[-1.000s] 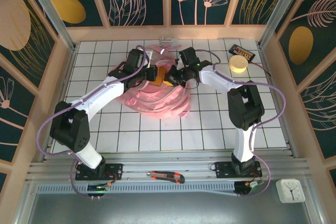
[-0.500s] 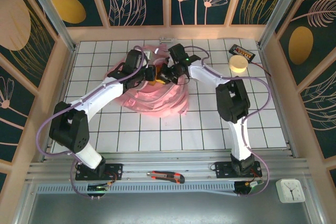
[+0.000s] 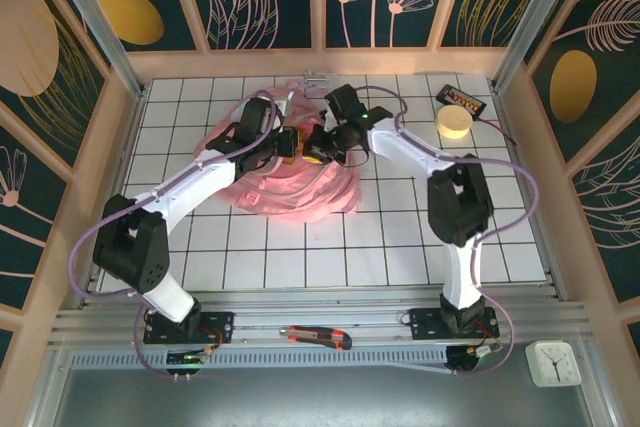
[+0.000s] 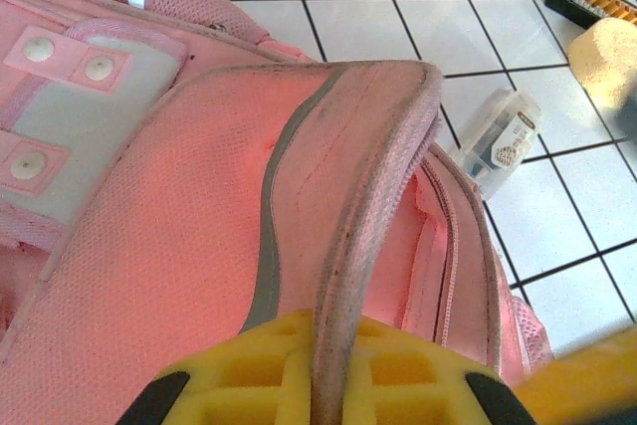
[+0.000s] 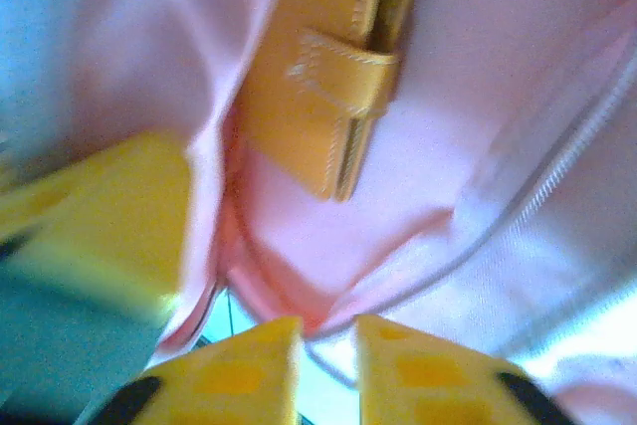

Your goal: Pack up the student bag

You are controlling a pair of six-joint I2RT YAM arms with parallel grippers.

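Two-fingered left end effector (image 4: pixel 320 390) pinches student bag (image 4: pixel 149 246) rim; right end effector (image 5: pixel 328 345) inside.

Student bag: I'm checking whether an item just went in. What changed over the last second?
The right gripper stayed in the mouth of the student bag, opened and let go of the orange wallet, which now lies inside. The left gripper stayed shut on the bag's rim, holding it up.
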